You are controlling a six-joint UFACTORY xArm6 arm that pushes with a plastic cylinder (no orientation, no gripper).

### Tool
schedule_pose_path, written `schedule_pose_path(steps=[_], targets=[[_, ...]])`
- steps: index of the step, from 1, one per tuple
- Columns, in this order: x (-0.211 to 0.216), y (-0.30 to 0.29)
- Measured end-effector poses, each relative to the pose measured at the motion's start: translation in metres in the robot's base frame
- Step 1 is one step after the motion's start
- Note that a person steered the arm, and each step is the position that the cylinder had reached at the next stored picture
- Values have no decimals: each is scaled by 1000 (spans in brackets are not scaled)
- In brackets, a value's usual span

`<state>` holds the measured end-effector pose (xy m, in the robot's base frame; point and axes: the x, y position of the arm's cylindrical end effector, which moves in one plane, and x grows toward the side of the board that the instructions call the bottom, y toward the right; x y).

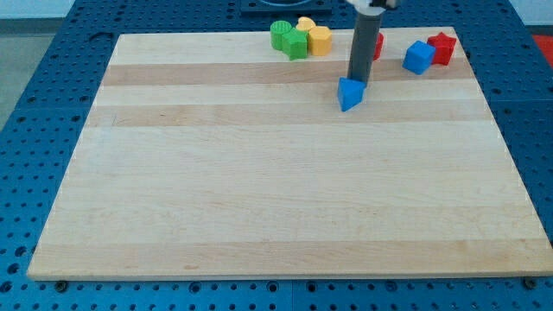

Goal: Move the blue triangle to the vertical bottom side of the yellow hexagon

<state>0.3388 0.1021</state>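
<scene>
Camera view: my tip [357,82], a bare rod with no jaws, touches the blue triangle [350,95] at its 12 o'clock edge. Triangle sits at 5 o'clock from the yellow hexagon [319,40], well apart. Green blocks [289,40] touch the hexagon at 9 o'clock.

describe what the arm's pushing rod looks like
The arm ends in a straight, dark grey cylindrical rod, plain and smooth, with no visible markings or cables. Its upper end enters a lighter, whitish mount cut off at the view's top. My tip is blunt, right at the blue triangle's upper edge.
</scene>
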Motion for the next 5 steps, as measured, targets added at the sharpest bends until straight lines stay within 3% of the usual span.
schedule_pose_path(steps=[2, 3, 5], targets=[[9, 49], [35, 38], [28, -80]])
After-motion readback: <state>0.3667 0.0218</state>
